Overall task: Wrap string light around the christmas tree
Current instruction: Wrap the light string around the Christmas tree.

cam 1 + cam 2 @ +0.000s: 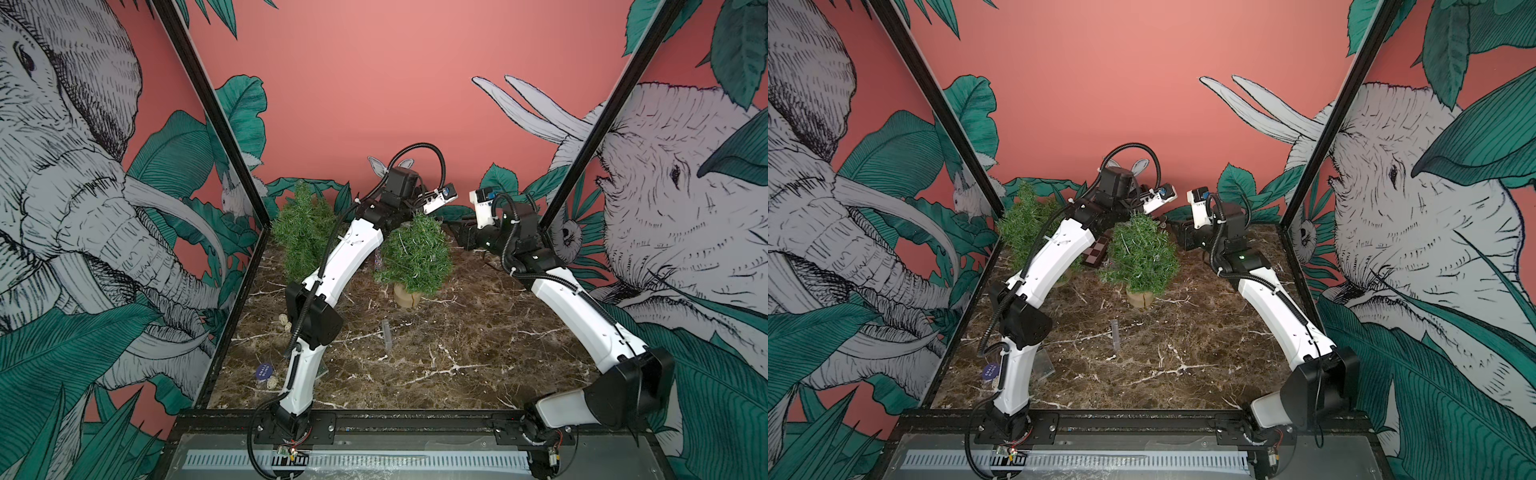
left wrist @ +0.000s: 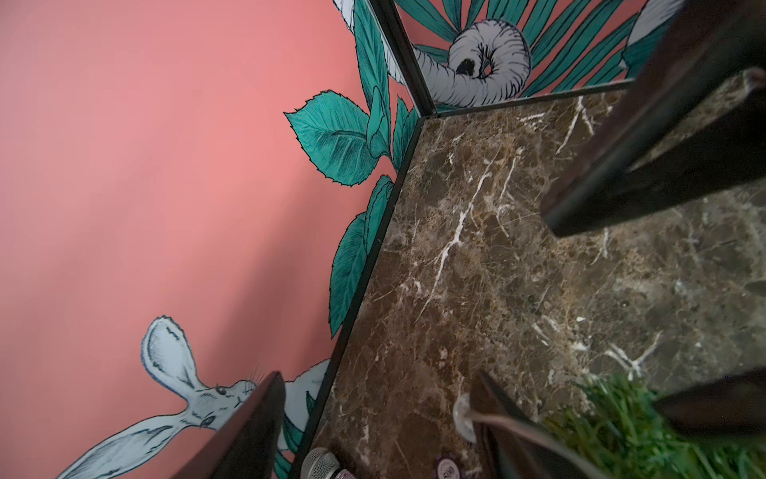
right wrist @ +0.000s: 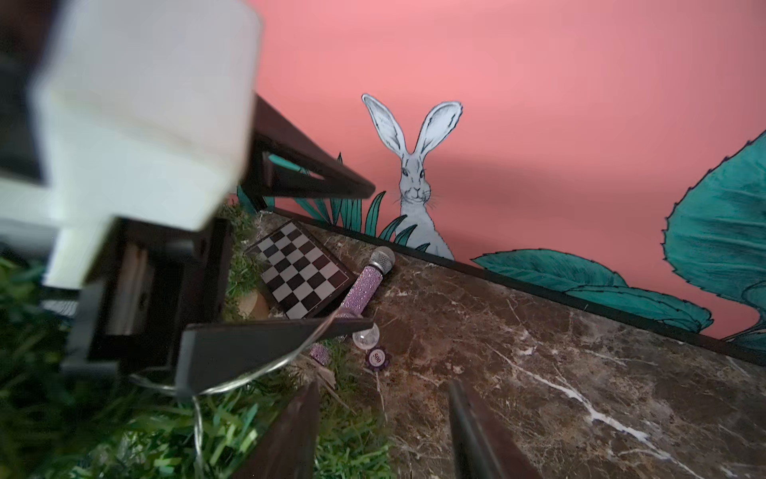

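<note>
**Left fingers** [image 3: 269, 338]: I find them spread wide at the top of the christmas tree [image 1: 415, 257], on its far side. Nothing is pinched between them. The string light [image 3: 248, 374], a thin silvery wire, lies draped across one of these fingers and runs down into the green needles beneath. In the left wrist view a small bulb [image 2: 463, 416] on the wire sits just beside that finger.

**Right fingers** [image 3: 290, 435]: these are also apart, with the desk [image 3: 559, 331] and some green needles showing between them. They hold nothing. They stand near the tree's top, facing the left fingers.

**Tree:** in both top views it stands upright on a round wooden base [image 1: 406, 296], toward the back middle of the brown marble desk. From above I cannot tell how far the wire runs around it, because the strand is too fine to follow there.

**Other items noted:**
- A second tree [image 1: 301, 232] stands in the back left corner.
- A chessboard [image 3: 298, 273] sits to the left of the main tree, with a glittery purple microphone [image 3: 364, 286] just beside it.
- A clear ball [image 3: 367, 334] and a purple chip [image 3: 377, 357] lie close by.
- A clear tube [image 1: 387, 334] lies well in front of the tree.
- Speckled eggs [image 1: 284, 321] sit by the left arm.
</note>
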### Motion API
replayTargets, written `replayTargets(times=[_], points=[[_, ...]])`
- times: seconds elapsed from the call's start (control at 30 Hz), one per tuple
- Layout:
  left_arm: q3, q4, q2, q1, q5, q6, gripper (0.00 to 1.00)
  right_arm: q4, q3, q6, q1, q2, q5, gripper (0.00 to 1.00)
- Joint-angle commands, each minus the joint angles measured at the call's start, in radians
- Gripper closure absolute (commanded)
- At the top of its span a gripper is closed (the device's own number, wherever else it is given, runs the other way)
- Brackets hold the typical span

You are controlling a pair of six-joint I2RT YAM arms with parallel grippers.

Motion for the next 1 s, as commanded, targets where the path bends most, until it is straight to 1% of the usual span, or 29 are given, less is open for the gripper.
replayTargets(times=[0.0, 0.1, 0.17, 0.23, 0.37, 0.47, 0.57, 0.63, 0.73, 0.77, 0.83, 0.97], points=[[-0.019, 0.024, -0.058, 0.004, -0.062, 0.097, 0.22, 0.075, 0.004, -0.023, 0.027, -0.011, -0.042, 0.44], [-0.017, 0.031, -0.055, 0.005, -0.071, 0.08, 0.12, 0.057, -0.018, 0.018, 0.047, -0.04, -0.016, 0.41], [-0.017, 0.041, -0.057, 0.009, -0.073, 0.067, 0.11, 0.061, -0.058, 0.039, 0.052, -0.057, 0.024, 0.41], [-0.018, 0.038, -0.061, 0.014, -0.055, 0.066, 0.11, 0.077, -0.079, 0.032, 0.055, -0.058, 0.038, 0.41], [-0.02, 0.031, -0.069, 0.014, -0.006, 0.075, 0.11, 0.105, -0.054, -0.048, 0.056, -0.02, 0.047, 0.47], [-0.022, 0.029, -0.071, 0.014, 0.005, 0.077, 0.12, 0.109, -0.043, -0.158, 0.058, 0.019, 0.106, 0.51], [-0.028, 0.033, -0.073, 0.014, 0.002, 0.084, 0.12, 0.214, -0.085, -0.27, 0.058, 0.036, 0.176, 0.56], [-0.033, 0.039, -0.073, 0.014, -0.007, 0.086, 0.12, 0.302, -0.123, -0.324, 0.058, 0.048, 0.185, 0.59], [-0.034, 0.044, -0.071, 0.016, -0.002, 0.089, 0.12, 0.409, -0.15, -0.358, 0.058, 0.073, 0.202, 0.64], [-0.032, 0.047, -0.068, 0.016, -0.002, 0.089, 0.12, 0.459, -0.159, -0.369, 0.058, 0.082, 0.189, 0.66], [-0.026, 0.048, -0.06, 0.016, 0.001, 0.09, 0.12, 0.536, -0.177, -0.399, 0.066, 0.102, 0.15, 0.66], [-0.014, 0.043, -0.045, 0.015, 0.006, 0.091, 0.12, 0.657, -0.197, -0.432, 0.082, 0.142, 0.13, 0.63]])
